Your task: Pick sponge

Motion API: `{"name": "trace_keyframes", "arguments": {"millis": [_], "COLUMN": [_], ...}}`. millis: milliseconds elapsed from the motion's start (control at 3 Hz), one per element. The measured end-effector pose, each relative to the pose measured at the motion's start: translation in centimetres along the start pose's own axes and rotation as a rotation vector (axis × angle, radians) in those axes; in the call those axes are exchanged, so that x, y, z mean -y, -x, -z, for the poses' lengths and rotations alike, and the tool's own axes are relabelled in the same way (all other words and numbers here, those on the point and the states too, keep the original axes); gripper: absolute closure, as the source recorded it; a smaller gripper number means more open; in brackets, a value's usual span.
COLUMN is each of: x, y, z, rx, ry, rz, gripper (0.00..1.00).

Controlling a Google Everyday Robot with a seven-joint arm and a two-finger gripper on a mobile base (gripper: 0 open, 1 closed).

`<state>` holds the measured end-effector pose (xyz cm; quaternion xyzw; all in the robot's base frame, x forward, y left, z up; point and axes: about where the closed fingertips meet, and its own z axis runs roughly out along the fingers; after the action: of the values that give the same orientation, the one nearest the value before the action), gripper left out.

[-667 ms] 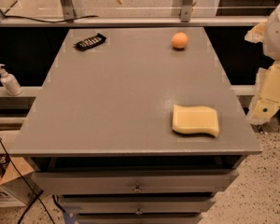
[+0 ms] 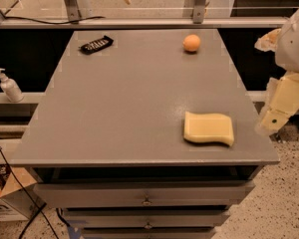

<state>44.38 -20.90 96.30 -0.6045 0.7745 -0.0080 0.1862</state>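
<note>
The pale yellow sponge [image 2: 209, 129] lies flat on the grey table top [image 2: 134, 98], near the front right corner. My cream-coloured gripper [image 2: 275, 119] hangs off the table's right edge, to the right of the sponge and apart from it, pointing down. It holds nothing that I can see.
A small orange ball [image 2: 191, 43] sits at the back right of the table. A black-wrapped snack bar lies at the back left. A white pump bottle [image 2: 10, 86] stands on a shelf left of the table. Drawers [image 2: 147, 197] are below the front edge.
The gripper has shifted slightly at the right edge; the sponge, ball and snack bar have not moved.
</note>
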Motion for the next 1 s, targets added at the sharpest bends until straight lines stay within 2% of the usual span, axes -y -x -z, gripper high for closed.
{"name": "trace_keyframes", "arguments": {"millis": [333,667,1000], "x": [0.5,0.5,0.6], "y": [0.9,1.4,1.3], "z": [-2.5,-2.7,-4.3], "rx": [0.125,0.149,0.15], "ry": [0.02,0.025,0.054], "rz": [0.008,0.01,-0.018], "gripper": [0.0,0.0,0.0]}}
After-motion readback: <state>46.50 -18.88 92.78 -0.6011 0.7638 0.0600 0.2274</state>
